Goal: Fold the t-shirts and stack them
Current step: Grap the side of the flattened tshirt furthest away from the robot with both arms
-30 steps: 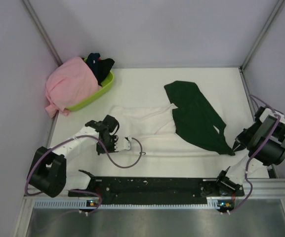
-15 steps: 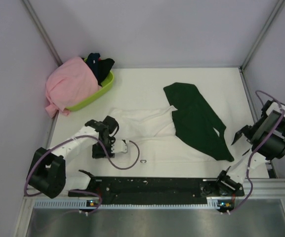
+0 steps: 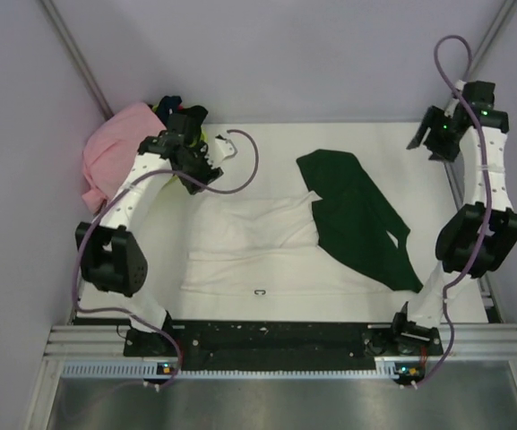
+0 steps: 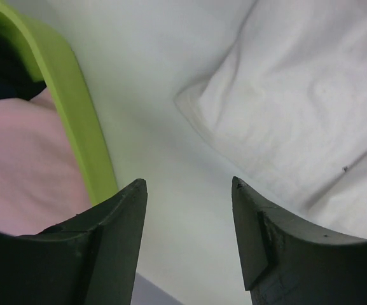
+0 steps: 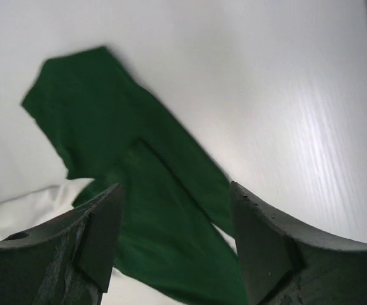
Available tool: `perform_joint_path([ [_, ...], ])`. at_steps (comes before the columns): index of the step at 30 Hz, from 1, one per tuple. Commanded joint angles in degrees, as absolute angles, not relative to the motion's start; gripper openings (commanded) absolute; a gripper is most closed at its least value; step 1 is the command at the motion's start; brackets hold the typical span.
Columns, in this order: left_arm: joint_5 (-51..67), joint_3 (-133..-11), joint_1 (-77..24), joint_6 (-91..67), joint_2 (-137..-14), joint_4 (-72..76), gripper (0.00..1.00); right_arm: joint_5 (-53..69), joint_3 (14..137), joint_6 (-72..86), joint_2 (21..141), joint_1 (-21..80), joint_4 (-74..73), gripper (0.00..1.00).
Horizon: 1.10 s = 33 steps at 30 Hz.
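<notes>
A white t-shirt (image 3: pixel 249 242) with dark green sleeves (image 3: pixel 357 219) lies spread flat in the middle of the table. A pink t-shirt (image 3: pixel 119 161) drapes over the lime-green basket at the back left, with dark shirts (image 3: pixel 170 106) behind it. My left gripper (image 3: pixel 211 159) hovers open by the basket, touching nothing. In the left wrist view, the gripper (image 4: pixel 189 187) has the basket rim (image 4: pixel 75 114) and pink cloth (image 4: pixel 24 159) on its left and the white shirt's corner (image 4: pixel 297 114) on its right. My right gripper (image 3: pixel 417 141) hangs open and high at the back right. In the right wrist view, the gripper (image 5: pixel 177 190) is above the green sleeve (image 5: pixel 145 165).
A small dark ring-like mark is on the shirt's front edge. Metal frame posts (image 3: pixel 473 63) and grey walls close the table in at the back and sides. The arms' base rail (image 3: pixel 276 336) runs along the near edge.
Both grippers opened and let go of the white shirt. The left arm swung back to the basket and the right arm rose to the back right corner. The shirt stays flat.
</notes>
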<state>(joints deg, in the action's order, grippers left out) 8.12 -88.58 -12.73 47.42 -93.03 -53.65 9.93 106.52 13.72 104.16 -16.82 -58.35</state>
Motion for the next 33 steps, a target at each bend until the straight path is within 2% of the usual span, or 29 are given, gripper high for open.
perform_joint_path([
  [1,10.7,-96.4,-11.7,40.0,-104.1,-50.9,0.61,15.5,111.6,11.8,111.1,-11.1,-46.8,0.66],
  [4,13.4,-99.7,-11.2,39.9,-108.4,-50.0,0.67,18.4,117.1,13.0,119.0,-8.3,-44.2,0.64],
  [9,15.4,-96.5,-11.0,40.7,-109.2,-44.2,0.73,18.9,128.4,15.0,133.4,-5.0,-44.0,0.62],
  [19,18.6,-97.3,-10.2,37.0,-116.0,-43.1,0.75,24.8,136.7,20.6,150.3,-1.1,-44.0,0.58],
  [23,19.0,-99.1,-10.2,36.7,-118.7,-43.9,0.75,28.4,138.5,23.3,153.4,-0.5,-43.9,0.50],
  [25,19.9,-99.9,-10.2,37.4,-120.0,-45.0,0.74,29.8,138.6,23.7,153.6,-0.5,-43.6,0.44],
  [28,21.7,-101.2,-10.2,39.0,-122.0,-47.9,0.70,32.4,138.4,23.6,153.4,-0.5,-43.3,0.21],
  [33,24.8,-102.0,-10.0,43.7,-123.2,-56.5,0.61,36.0,135.7,22.6,149.2,-0.5,-42.6,0.00],
])
